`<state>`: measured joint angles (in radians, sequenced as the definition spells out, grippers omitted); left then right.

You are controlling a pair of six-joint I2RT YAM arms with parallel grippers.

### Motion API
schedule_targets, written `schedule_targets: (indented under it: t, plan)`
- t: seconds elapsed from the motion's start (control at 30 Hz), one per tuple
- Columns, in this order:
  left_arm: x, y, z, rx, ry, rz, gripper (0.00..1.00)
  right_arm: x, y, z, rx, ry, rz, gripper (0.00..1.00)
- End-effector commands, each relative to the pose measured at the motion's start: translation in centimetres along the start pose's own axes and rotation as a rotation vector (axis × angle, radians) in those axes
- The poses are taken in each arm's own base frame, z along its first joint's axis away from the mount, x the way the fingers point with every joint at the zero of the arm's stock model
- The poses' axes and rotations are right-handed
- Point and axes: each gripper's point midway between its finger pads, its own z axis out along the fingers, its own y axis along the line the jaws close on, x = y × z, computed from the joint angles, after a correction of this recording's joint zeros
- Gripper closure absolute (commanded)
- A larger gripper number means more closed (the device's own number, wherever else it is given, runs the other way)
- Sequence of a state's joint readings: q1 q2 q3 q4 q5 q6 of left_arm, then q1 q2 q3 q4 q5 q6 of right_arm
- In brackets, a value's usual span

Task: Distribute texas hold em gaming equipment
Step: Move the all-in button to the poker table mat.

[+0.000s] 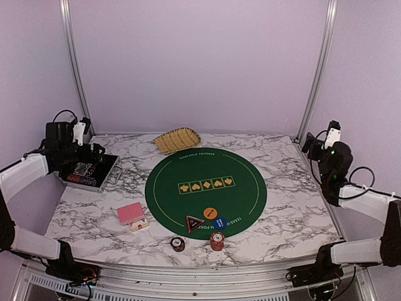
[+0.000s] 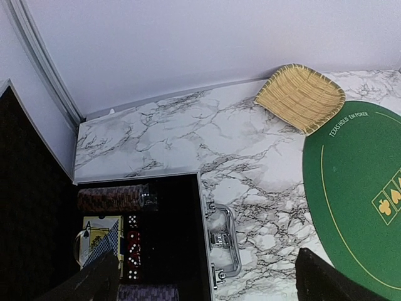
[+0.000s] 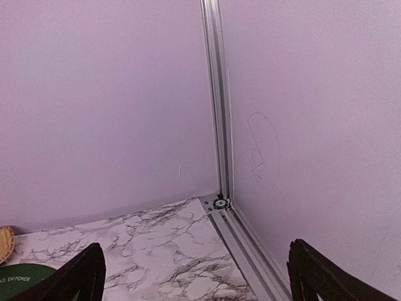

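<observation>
Black fingers point(image 2: 94, 282) of the left gripper point(image 2: 207, 269) stand wide apart and hold nothing. Just under them lies the open case point(image 2: 156, 238). The right gripper point(image 3: 195, 263) is also spread wide and empty. It faces the bare far corner of the table point(image 3: 163, 251).

The gaming pieces outside the case are well apart from both pairs of jaws, toward the near table edge. These are the red-backed cards point(image 1: 130, 214), two chip stacks point(image 1: 178, 242), and an orange button point(image 1: 210, 212), a blue button point(image 1: 219, 222) and a black triangle button point(image 1: 195, 223) on the green mat point(image 1: 205, 188).

I judge the cards to be light, thin and slippery, so they are best pinched across the long edges as one block. The chips look stiff, but a stack may topple, so I would grip it low on its sides. The flat buttons probably need a pinch across their rims.
</observation>
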<state>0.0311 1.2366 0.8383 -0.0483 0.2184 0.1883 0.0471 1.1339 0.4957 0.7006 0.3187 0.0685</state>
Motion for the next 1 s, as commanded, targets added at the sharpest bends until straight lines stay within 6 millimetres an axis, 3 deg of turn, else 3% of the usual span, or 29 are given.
schedule_targets:
  t: [0.0,0.07,0.1,0.23,0.33,0.43,0.63,0.8,0.97]
  plan:
    - [-0.4,-0.4,-1.3,0.027,0.077,-0.005,0.01,-0.5,-1.6,-0.7,0.068,0.125,0.235,0.01]
    - [-0.7,-0.6,-1.7,0.042,0.094,-0.029,0.01,-1.1,-3.0,-1.1,0.166,0.172,0.310,0.01]
    - [-0.9,-0.7,-1.8,0.047,0.101,-0.042,0.01,-1.7,-2.4,-1.1,0.133,0.176,0.311,0.01]
    - [-1.3,-0.9,-2.4,0.058,0.124,-0.058,0.01,-2.5,2.4,-0.7,-0.134,0.237,0.228,0.01]
    - [-1.1,-0.9,-2.9,0.053,0.136,-0.052,0.01,-0.3,5.7,-0.5,-0.199,0.399,0.172,0.01]
    - [-0.8,-1.2,-3.4,0.065,0.155,-0.051,0.01,1.0,10.5,-1.4,-0.314,0.481,0.115,0.01]
    - [0.5,-1.7,-3.9,0.081,0.217,-0.060,0.01,5.1,18.5,-4.4,-0.447,0.676,0.024,0.01]
    - [1.6,-1.8,-4.1,0.081,0.257,-0.066,0.01,7.0,25.5,-8.6,-0.642,0.732,-0.099,0.01]
    - [1.9,-2.1,-4.3,0.094,0.262,-0.061,0.01,9.3,30.6,-12.6,-0.804,0.815,-0.194,0.02]
